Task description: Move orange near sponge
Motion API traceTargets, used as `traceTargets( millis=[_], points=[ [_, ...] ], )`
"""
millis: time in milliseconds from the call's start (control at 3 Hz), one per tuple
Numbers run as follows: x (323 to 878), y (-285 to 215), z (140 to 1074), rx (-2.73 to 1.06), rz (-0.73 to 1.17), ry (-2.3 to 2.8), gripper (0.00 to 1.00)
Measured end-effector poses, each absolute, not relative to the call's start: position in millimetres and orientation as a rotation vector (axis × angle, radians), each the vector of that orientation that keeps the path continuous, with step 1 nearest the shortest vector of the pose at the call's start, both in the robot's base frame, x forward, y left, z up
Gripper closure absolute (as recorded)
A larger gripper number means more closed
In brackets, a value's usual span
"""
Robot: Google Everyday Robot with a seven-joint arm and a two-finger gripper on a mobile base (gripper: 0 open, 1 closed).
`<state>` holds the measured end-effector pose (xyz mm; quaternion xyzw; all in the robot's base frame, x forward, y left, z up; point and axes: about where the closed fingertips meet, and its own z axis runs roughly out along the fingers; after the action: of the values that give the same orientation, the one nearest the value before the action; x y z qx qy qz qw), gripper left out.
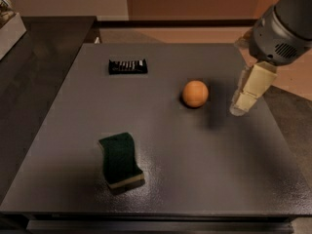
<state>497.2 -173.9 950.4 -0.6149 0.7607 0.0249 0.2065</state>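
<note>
My gripper (240, 110) hangs over the right side of the dark grey table (204, 179), its pale tips pointing down toward the top, and nothing sits under it. From this angle I cannot tell whether it is spread or pressed together. It holds nothing that I can see.

Count time. One orange (195, 93), just one, sits near my gripper on its left in the camera view. There is a clear gap of bare table between us, so we are not touching. It rests on the table on its own.

One sponge (120, 159), dark green side up with the pale yellow foam showing at its near edge. It lies well apart from my gripper, off to the left and closer to the camera, and well apart from the orange too.

One flat black packet with pale stripes (127, 66) lies about as far left as the sponge and toward the far edge, the farthest of the three from my gripper.

That makes three loose things on the table, one of each, none touching another.
</note>
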Motion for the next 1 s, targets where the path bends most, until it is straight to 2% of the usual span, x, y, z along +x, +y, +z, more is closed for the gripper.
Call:
traceTargets(
  millis=[1000],
  points=[
    [549.2, -109.1, 899.8, -1.768, 0.226, 2.051, 0.0]
  ],
)
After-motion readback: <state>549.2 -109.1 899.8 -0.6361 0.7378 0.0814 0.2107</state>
